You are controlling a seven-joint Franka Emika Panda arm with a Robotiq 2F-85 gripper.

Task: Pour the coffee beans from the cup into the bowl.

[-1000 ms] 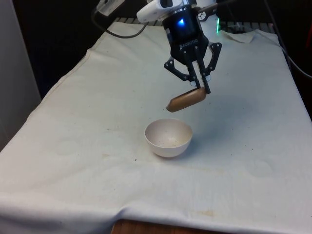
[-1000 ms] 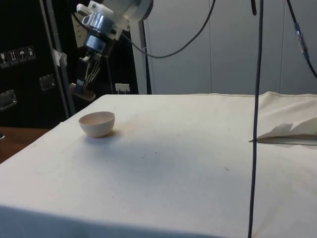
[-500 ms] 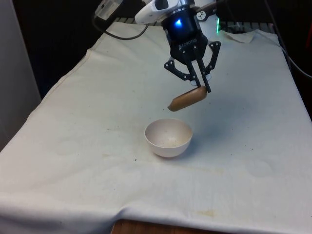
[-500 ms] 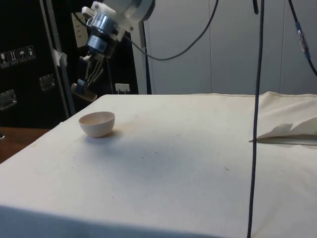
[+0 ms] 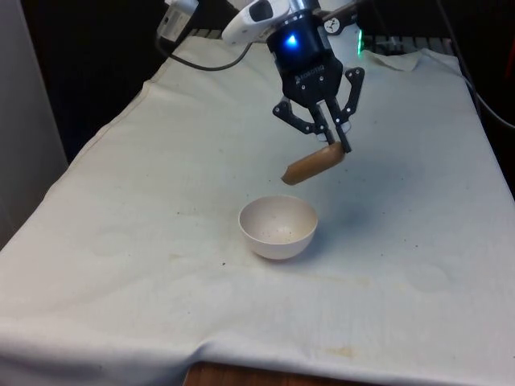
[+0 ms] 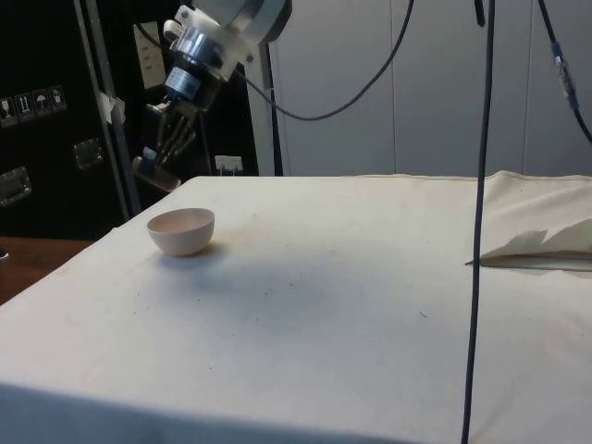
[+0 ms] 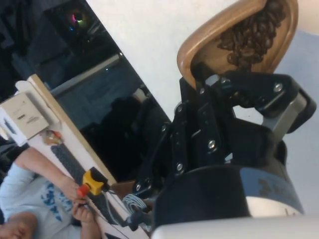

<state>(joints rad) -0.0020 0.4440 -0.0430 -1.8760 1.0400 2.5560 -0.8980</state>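
Observation:
A brown wooden cup (image 5: pixel 312 165) hangs tilted on its side in the air, above the bowl and a little to its right in the front view. My gripper (image 5: pixel 331 145) is shut on the cup's rim. In the wrist view the cup (image 7: pixel 227 37) still holds a heap of dark coffee beans (image 7: pixel 252 34), with one finger (image 7: pixel 209 82) inside the rim. A pale cream bowl (image 5: pixel 278 227) stands on the white cloth; a few dark specks lie at its bottom. From the side, the cup (image 6: pixel 154 173) hangs above the bowl (image 6: pixel 181 230), and the gripper (image 6: pixel 157 162) points down at it.
The white cloth (image 5: pixel 145 241) covers the whole table and shows faint stains in front of the bowl. The cloth lies crumpled at the side view's right. A black cable (image 6: pixel 479 213) hangs down there. A person's hand (image 7: pixel 82 206) holding a small orange thing appears in the wrist view.
The gripper has stayed nearly in place with the cup. The bowl has stayed put.

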